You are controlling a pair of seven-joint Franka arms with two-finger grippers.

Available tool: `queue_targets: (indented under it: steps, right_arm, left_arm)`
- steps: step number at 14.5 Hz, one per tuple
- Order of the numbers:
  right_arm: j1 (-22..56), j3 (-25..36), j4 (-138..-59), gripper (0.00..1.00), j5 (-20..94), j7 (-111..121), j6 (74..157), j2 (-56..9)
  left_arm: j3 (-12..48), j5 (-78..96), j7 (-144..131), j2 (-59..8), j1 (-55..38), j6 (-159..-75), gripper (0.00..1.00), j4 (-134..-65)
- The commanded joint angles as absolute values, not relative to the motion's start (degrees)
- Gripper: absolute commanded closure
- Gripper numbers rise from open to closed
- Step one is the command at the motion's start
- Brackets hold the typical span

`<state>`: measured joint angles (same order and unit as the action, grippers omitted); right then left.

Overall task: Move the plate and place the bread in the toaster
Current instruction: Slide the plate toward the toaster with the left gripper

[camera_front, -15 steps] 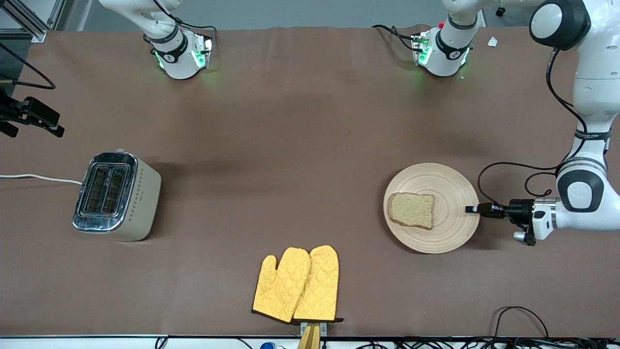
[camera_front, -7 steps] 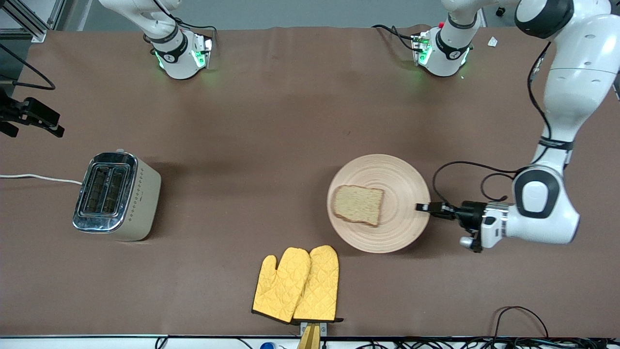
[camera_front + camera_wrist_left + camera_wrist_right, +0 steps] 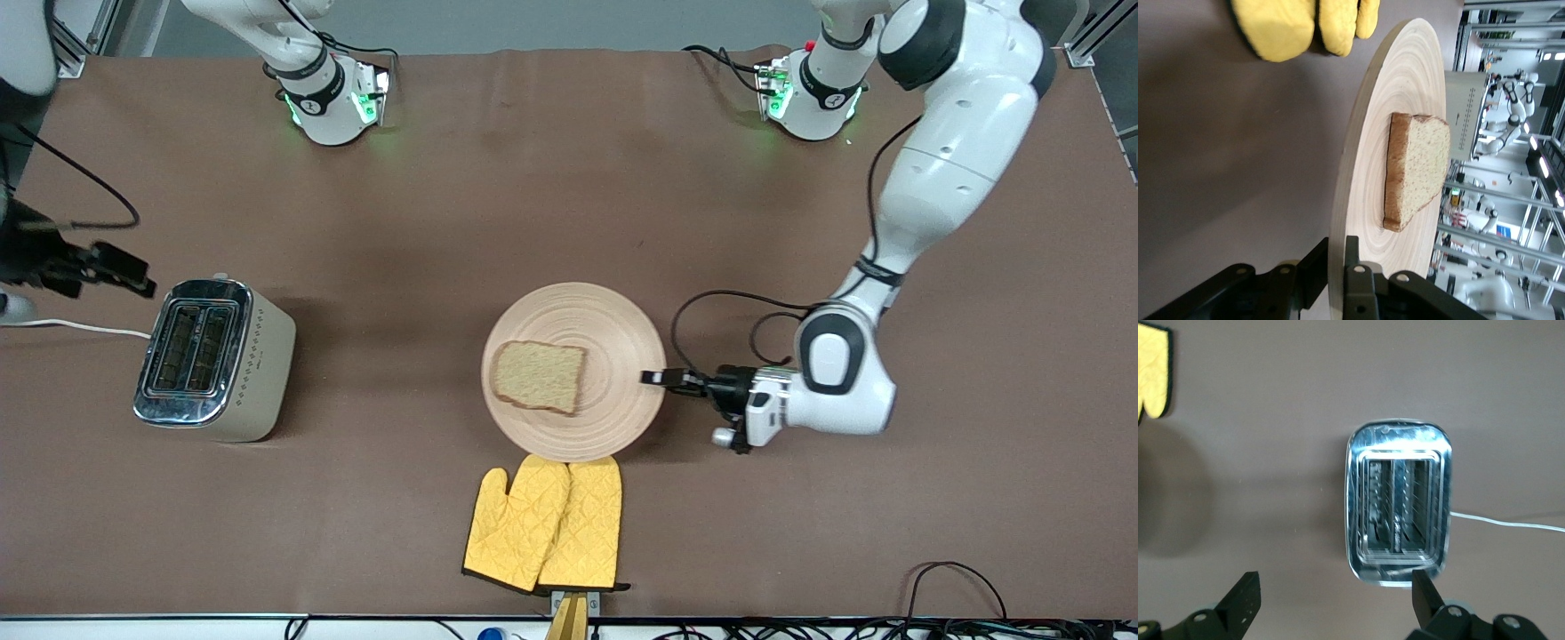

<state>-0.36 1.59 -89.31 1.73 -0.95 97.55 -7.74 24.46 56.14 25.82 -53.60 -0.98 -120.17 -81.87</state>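
Observation:
The round wooden plate (image 3: 615,333) is held in the air over mid-table with the slice of brown bread (image 3: 539,377) flat on it. My left gripper (image 3: 655,378) is shut on the plate's rim at the edge toward the left arm's end; in the left wrist view the fingers clamp the plate (image 3: 1405,107) edge-on, one above and one below, at my left gripper (image 3: 1337,250), with the bread (image 3: 1421,163) just past them. The cream toaster (image 3: 213,358) stands toward the right arm's end, both slots empty. My right gripper (image 3: 124,269) hovers open beside the toaster (image 3: 1399,500), its jaws (image 3: 1335,583) wide with nothing between.
A pair of yellow oven mitts (image 3: 544,524) lies near the front edge, their tips under the plate's nearer rim. The toaster's white cord (image 3: 76,327) runs off the right arm's end of the table. Brown tabletop lies between plate and toaster.
My left gripper has carried the plate with the bread from the left arm's end to mid-table, its rim now over the mitts' tips. My right gripper has moved closer to the toaster.

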Motion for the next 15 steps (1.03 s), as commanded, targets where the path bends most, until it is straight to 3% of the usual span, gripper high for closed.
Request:
queue_targets:
  steps: [1,6,11,13,14,15]
  right_arm:
    - [2.62,1.32,-93.07,0.0,2.29,-7.19,104.21,-10.45]
    - [7.37,1.23,-97.55,0.0,2.29,-14.57,118.27,-17.21]
    - [12.2,1.23,-98.53,0.0,2.2,-24.75,128.67,-25.39]
    - [14.58,1.23,-98.35,0.0,2.11,-28.73,130.5,-29.6]
    - [15.29,1.23,-98.44,0.0,2.11,-29.87,131.47,-30.58]
    - [16.42,1.23,-98.44,0.0,2.11,-31.62,131.48,-30.76]
  left_arm:
    - [24.79,63.61,28.47,-54.75,-7.18,-127.76,1.0,-81.3]
    - [24.7,68.01,29.79,-58.53,-16.25,-139.03,1.0,-79.1]
    - [24.61,73.21,33.84,-60.12,-18.37,-140.36,0.98,-79.1]
    - [24.43,73.13,34.1,-60.03,-18.37,-140.36,0.79,-79.19]
    - [24.35,73.04,33.75,-59.68,-18.11,-140.36,0.48,-79.19]
    - [24.35,72.69,33.14,-59.16,-17.67,-140.36,0.01,-79.28]
